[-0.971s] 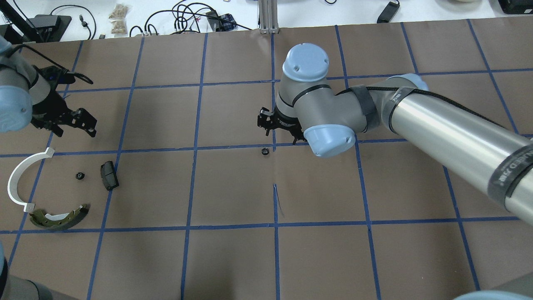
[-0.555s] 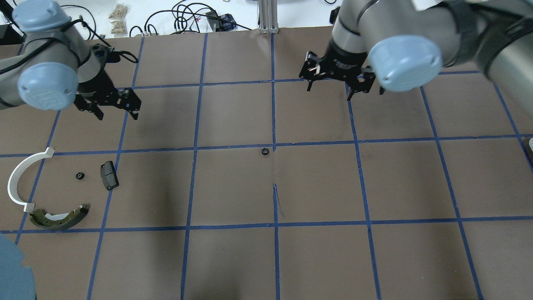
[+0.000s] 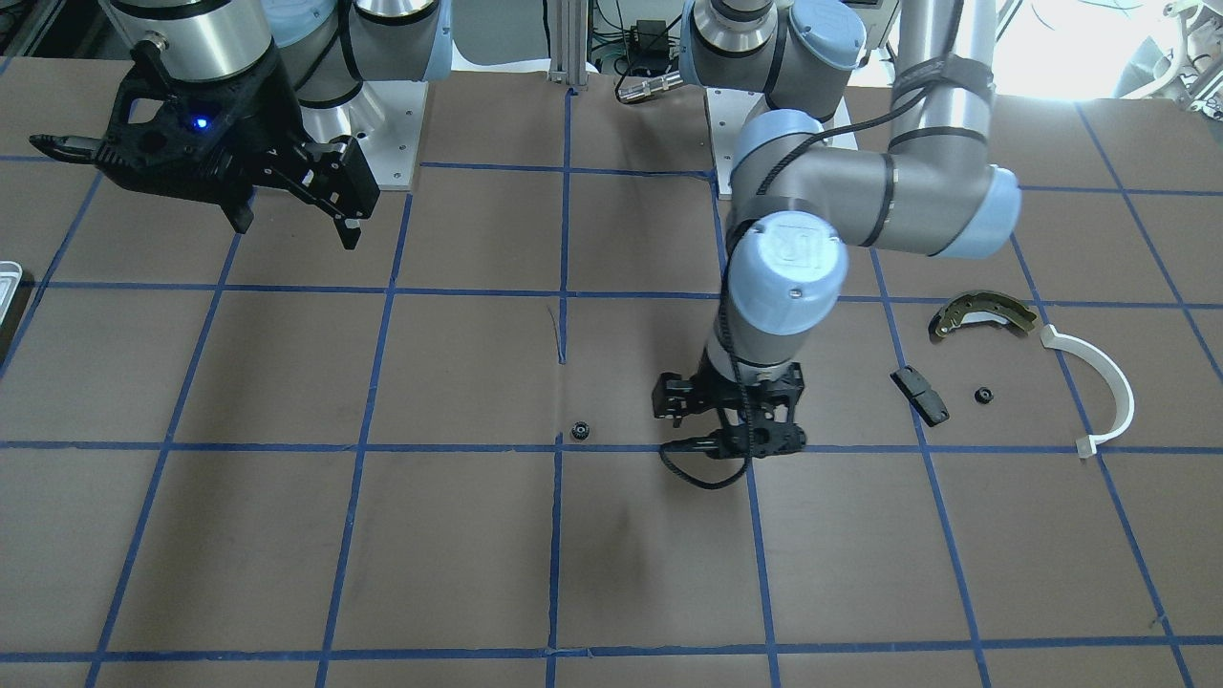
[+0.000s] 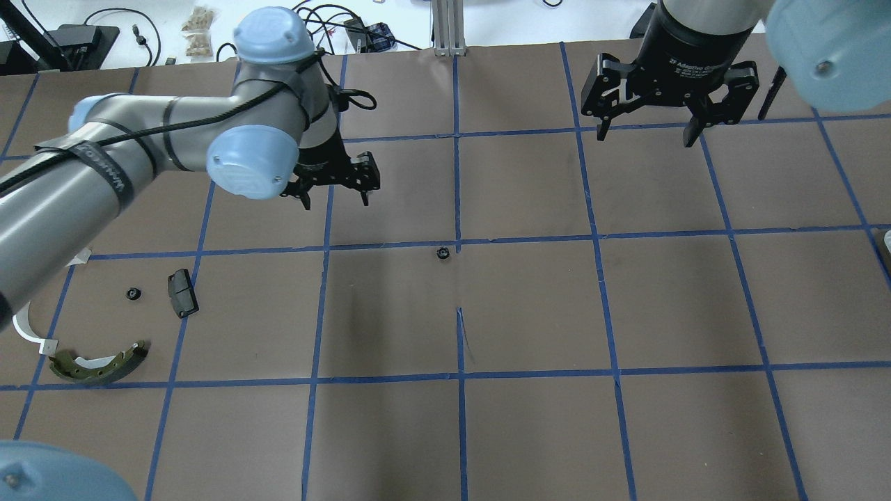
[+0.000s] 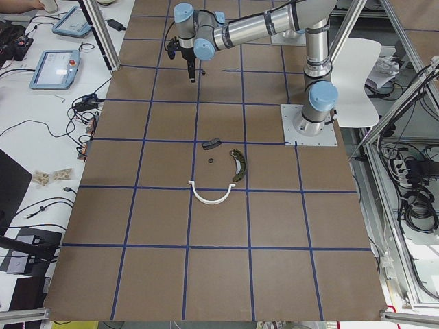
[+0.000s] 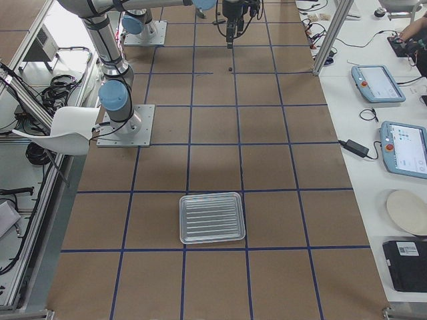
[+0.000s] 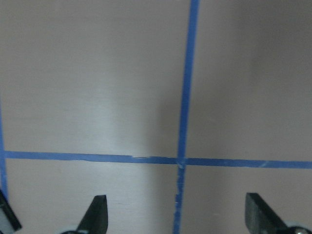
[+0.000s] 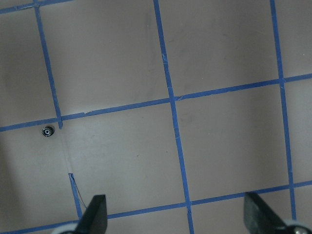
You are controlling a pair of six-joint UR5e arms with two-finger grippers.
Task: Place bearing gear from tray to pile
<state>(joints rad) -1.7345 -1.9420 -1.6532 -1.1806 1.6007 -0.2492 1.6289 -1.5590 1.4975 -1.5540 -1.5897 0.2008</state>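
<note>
A small black bearing gear (image 4: 440, 252) lies alone on the brown table at a blue tape crossing; it also shows in the front view (image 3: 579, 431) and right wrist view (image 8: 47, 131). My left gripper (image 4: 335, 202) is open and empty, hovering left of and behind it. My right gripper (image 4: 647, 138) is open and empty, high at the back right. The pile at the left holds an olive brake shoe (image 4: 97, 365), a white arc (image 4: 28, 327) partly hidden by my left arm, a black block (image 4: 182, 292) and a second small gear (image 4: 132, 293). The tray (image 6: 212, 217) lies far right.
Blue tape lines grid the brown table cover. Cables and small items lie beyond the table's back edge (image 4: 209, 35). The tray's rim just shows at the front view's left edge (image 3: 8, 282). The left wrist view shows bare cover, tape and part of the black block.
My left arm has swung right, from over the pile towards the table's middle. My right arm has drawn back from the lone gear to the back right. The gear has not moved.
</note>
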